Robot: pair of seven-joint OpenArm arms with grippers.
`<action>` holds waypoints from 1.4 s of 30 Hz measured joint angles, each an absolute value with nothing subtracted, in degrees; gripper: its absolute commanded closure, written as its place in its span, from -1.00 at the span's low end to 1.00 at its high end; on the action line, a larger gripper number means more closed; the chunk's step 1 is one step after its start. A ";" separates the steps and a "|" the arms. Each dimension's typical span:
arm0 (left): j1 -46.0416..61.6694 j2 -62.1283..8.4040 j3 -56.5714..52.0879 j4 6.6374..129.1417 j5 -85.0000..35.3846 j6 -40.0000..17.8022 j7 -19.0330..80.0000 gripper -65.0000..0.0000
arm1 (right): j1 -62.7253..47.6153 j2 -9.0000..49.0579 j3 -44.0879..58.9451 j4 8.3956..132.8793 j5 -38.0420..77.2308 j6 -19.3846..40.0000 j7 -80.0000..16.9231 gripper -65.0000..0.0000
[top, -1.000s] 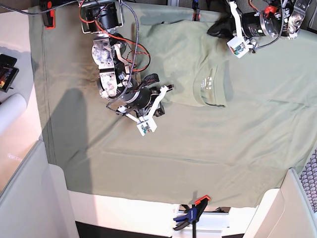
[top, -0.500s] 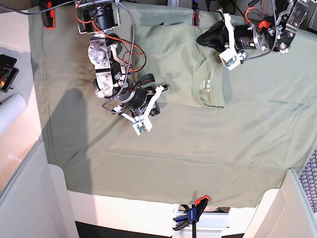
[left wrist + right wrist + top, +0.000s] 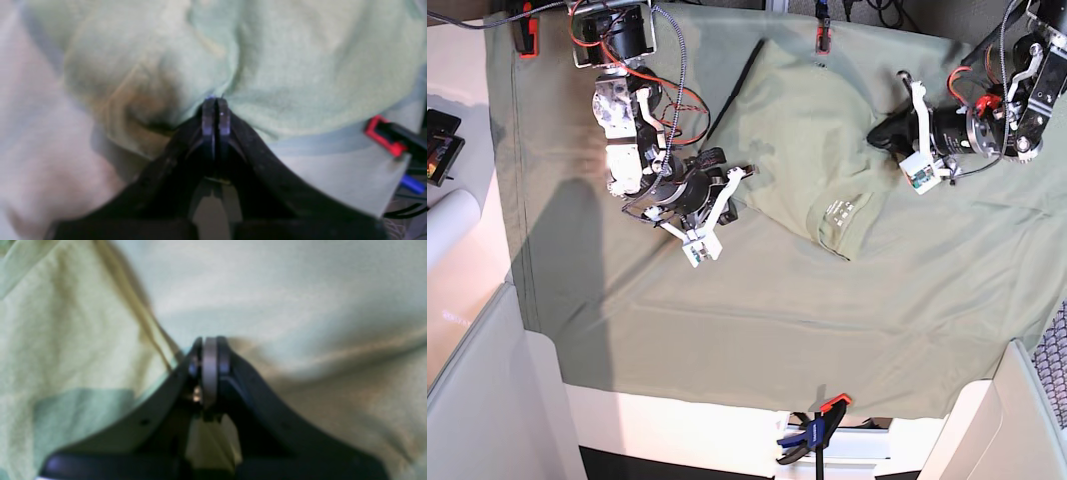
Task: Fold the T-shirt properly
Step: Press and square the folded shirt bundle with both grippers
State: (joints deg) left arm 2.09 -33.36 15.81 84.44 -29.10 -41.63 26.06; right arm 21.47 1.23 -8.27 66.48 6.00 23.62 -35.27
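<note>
While the T-shirt (image 3: 812, 140) is pinched at opposite edges by the clenched left gripper (image 3: 879, 133) and right gripper (image 3: 727, 205), its span is stretched between them.

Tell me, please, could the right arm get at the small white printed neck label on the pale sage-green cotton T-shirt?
Probably not yet: the label lies uncovered, but the right end effector is shut on the T-shirt.

1 T-shirt (image 3: 802, 130), 1 table cloth (image 3: 757, 320), 3 clamps (image 3: 812, 430)
</note>
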 measured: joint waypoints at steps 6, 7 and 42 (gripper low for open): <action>-5.45 -33.54 21.76 77.58 -27.75 -41.58 22.87 1.00 | 21.56 1.23 -8.21 66.48 7.79 23.62 -38.17 1.00; -6.63 -33.54 23.00 76.31 -26.81 -41.76 21.47 1.00 | 21.58 1.23 -8.23 66.48 7.79 23.62 -38.41 1.00; -21.15 -33.52 31.57 70.43 -19.40 -39.94 16.67 1.00 | -3.18 0.25 -8.10 92.31 13.76 23.38 -39.55 1.00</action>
State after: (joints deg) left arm -21.15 -33.52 31.57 70.43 -19.40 -39.94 16.67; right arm -3.18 0.25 -8.10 92.31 13.76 23.38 -39.55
